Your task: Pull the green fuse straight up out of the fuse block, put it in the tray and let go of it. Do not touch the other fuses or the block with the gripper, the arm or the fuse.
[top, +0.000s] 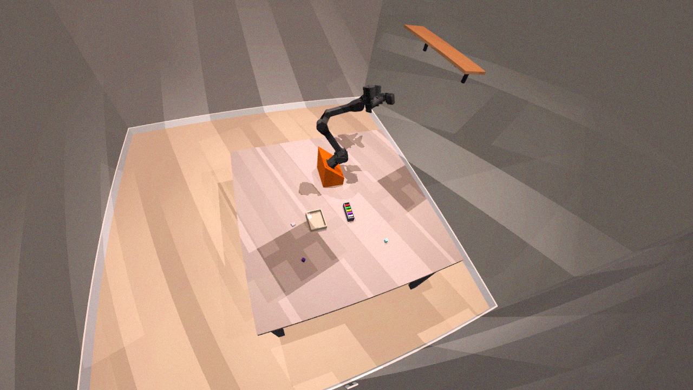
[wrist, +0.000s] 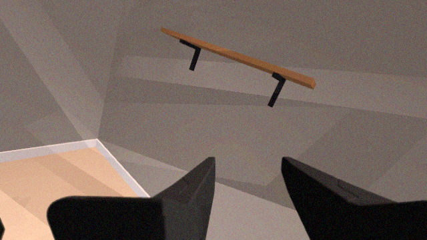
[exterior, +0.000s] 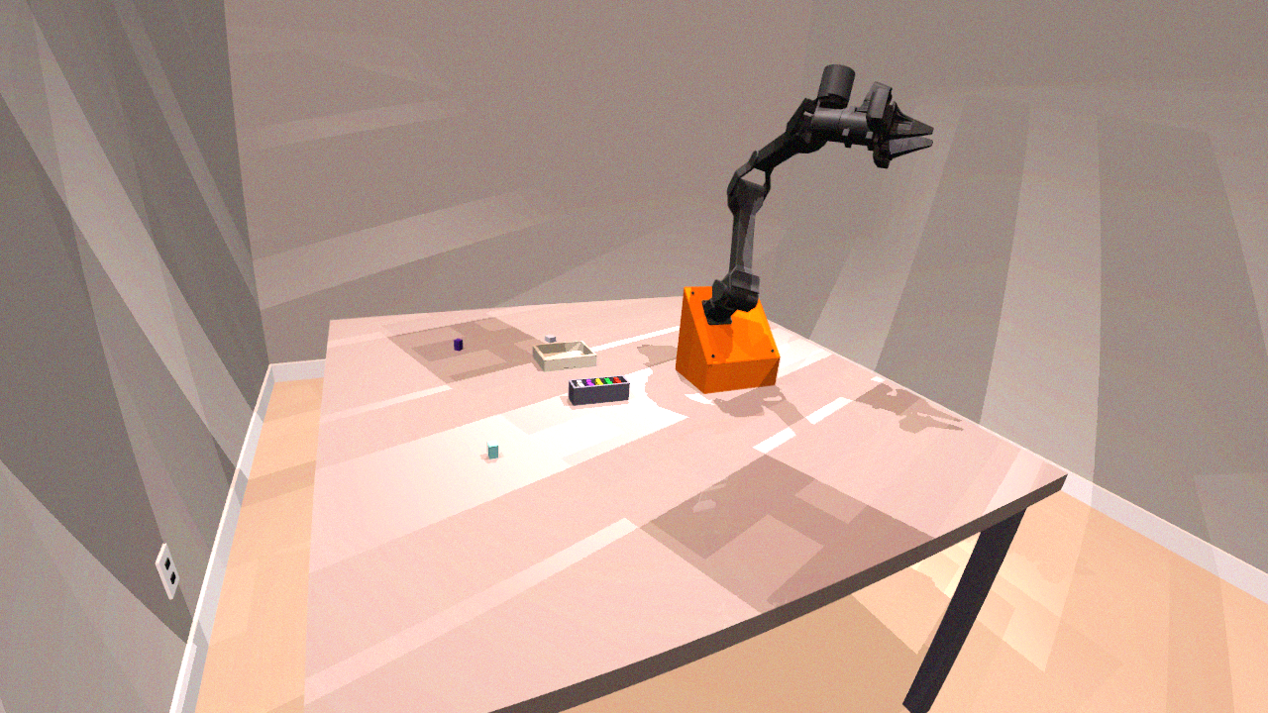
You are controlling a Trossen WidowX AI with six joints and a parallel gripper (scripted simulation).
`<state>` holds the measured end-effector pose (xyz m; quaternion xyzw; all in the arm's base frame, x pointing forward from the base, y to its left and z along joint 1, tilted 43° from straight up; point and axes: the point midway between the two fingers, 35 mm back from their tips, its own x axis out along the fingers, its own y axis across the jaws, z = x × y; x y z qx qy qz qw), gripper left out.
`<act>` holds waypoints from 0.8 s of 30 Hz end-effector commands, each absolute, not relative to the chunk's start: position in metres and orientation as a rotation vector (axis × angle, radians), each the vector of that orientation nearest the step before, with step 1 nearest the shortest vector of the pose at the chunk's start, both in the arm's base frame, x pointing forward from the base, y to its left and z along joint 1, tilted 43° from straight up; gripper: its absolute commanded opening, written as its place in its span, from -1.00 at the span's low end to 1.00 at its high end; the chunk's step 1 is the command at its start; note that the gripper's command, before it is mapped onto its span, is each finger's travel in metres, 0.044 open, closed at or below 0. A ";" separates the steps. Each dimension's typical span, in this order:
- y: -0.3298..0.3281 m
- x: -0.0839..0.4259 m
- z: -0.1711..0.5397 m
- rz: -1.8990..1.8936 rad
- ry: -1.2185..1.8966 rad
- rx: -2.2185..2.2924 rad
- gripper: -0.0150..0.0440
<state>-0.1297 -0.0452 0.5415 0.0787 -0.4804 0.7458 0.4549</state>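
Wrist view showed the black claw half open, empty, facing the wall; the small green fuse sat in the dark fuse block beside the beige tray; approach pending: swing down above it

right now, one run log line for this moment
phase: not started | black parallel-jaw gripper: open, raised, facing wall | green fuse: in dark fuse block | beige tray: no fuse

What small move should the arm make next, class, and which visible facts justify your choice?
Probably swing the tool round and down toward the fuse block. It is raised high behind the orange base, pointing away from the table at the wall shelf, with its fingers apart and nothing between them. The green fuse sits in the block, beside the tray.
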 end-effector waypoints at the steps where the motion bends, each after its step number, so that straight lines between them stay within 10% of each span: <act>1: -0.043 -0.129 0.542 1.833 -1.184 0.189 0.12; 5: 0.002 -0.115 0.548 1.704 -1.160 0.075 -0.24; 24: 0.228 0.094 0.444 1.431 -0.554 -0.545 -0.24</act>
